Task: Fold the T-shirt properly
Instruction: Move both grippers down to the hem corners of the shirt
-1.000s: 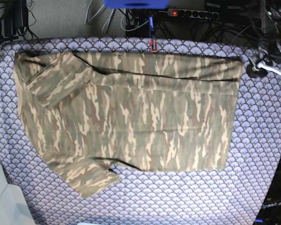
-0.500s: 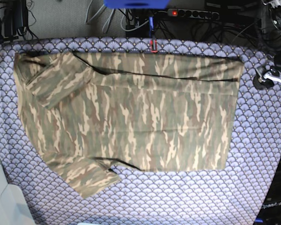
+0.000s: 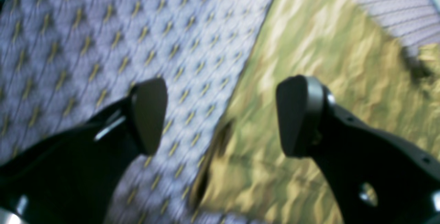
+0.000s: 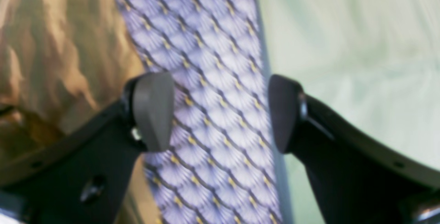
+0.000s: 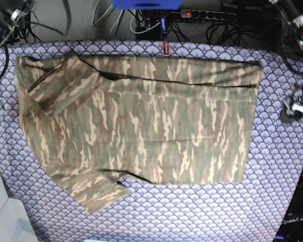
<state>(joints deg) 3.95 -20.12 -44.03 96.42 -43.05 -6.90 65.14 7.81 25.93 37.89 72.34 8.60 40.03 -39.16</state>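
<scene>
The purple tablecloth [image 5: 272,201] is being covered by the T-shirt [image 5: 151,121], spread flat and sideways, the far side already folded in. Left gripper [image 3: 220,117] and right gripper [image 4: 220,114] are being held wide apart, empty, over opposite edges. An edge probably needs grabbing next.

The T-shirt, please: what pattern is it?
Camouflage in olive, tan, brown and cream streaks on the T-shirt, clearest in the base view.

Camouflage T-shirt [image 5: 151,126], seemingly purple scalloped tablecloth [image 5: 192,212]
</scene>
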